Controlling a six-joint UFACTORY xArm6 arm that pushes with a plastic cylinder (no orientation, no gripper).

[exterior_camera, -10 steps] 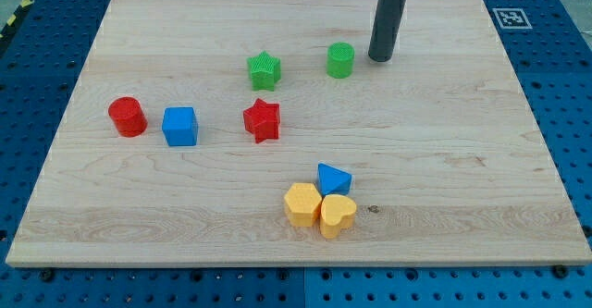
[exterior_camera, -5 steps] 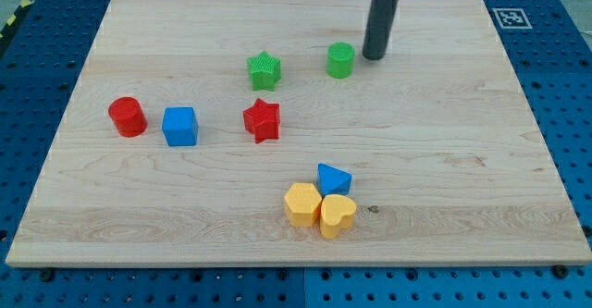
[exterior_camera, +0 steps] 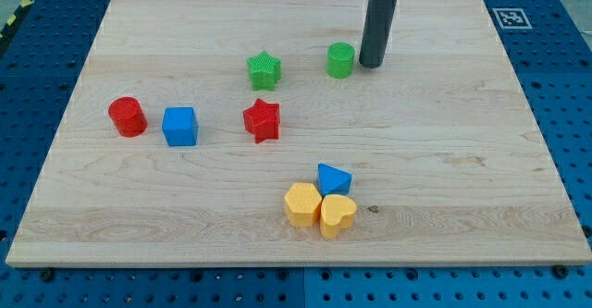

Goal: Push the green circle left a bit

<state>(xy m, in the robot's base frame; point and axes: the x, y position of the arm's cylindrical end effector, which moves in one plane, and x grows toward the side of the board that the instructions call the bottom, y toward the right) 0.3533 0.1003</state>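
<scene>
The green circle (exterior_camera: 340,60) stands on the wooden board (exterior_camera: 444,160) near the view's top centre. My tip (exterior_camera: 371,65) is just to the circle's right, very close to it or touching its side; I cannot tell which. The dark rod rises from there out of the view's top. A green star (exterior_camera: 264,70) sits to the left of the circle.
A red star (exterior_camera: 263,120) lies below the green star. A blue cube (exterior_camera: 179,126) and a red cylinder (exterior_camera: 127,117) are at the left. A blue triangle (exterior_camera: 333,178), a yellow hexagon (exterior_camera: 302,204) and a yellow heart (exterior_camera: 338,215) cluster near the bottom centre.
My tip has moved left and slightly down, closing the gap to the green circle's right side. The green circle and the other blocks have not visibly moved.
</scene>
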